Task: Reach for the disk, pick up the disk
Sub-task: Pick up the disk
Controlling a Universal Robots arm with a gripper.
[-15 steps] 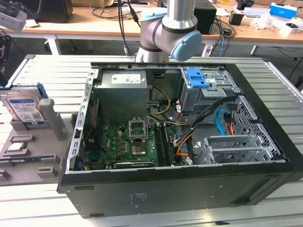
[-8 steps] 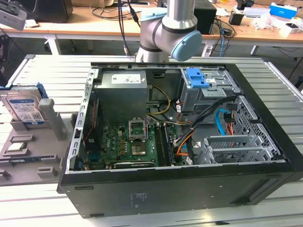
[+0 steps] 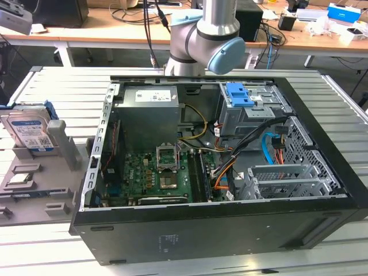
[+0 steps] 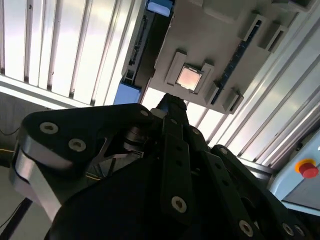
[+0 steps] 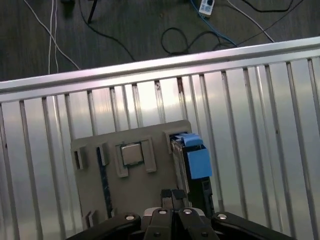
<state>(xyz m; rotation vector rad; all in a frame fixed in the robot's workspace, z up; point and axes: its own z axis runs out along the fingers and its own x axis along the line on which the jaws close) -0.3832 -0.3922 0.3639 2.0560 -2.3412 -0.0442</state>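
**Disk** [image 3: 27, 133]: stands on edge in a grey holder [image 3: 66, 150] at the exterior view's left, on the slatted surface [image 3: 34, 253] beside the open computer case [image 3: 230, 230].

**Pincer** [image 5: 171, 194]: in the first wrist view, tips together and empty, above the holder. Its body is cut off by the frame. From this angle the disk shows edge-on, with its label hidden.

disk [image 3: 27, 133] | silver-grey, white-and-blue label, blue side rails | upright on edge (label facing the camera) | slotted in grey holder [image 3: 54, 187], far left of exterior view, mid-height
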